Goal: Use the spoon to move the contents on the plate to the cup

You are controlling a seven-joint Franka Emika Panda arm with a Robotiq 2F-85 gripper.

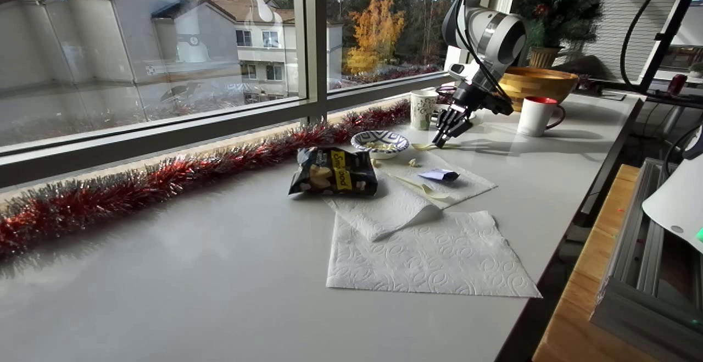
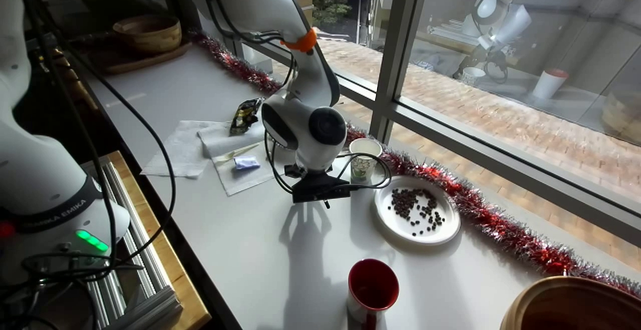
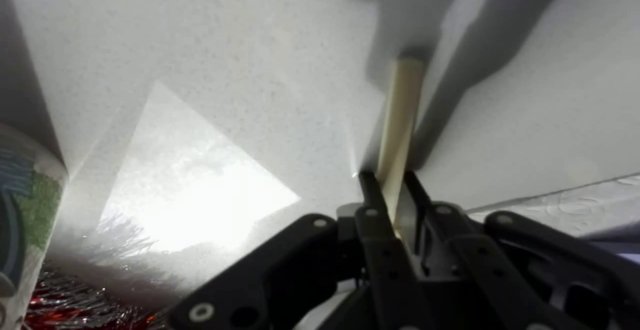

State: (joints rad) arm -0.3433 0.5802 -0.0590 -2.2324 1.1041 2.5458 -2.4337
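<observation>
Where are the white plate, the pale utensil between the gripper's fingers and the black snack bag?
White plate (image 2: 453, 220), in an exterior view: on its rim.
Pale utensil (image 3: 404, 109), in the wrist view: on its shaft.
Black snack bag (image 1: 332, 172), in an exterior view: on its printed face.

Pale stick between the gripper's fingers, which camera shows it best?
The wrist view: the pale stick is close up there, from one end to between the fingers. In an exterior view only a thin pale sliver shows beside them; in an exterior view with the arm in front, I can't make it out.
</observation>
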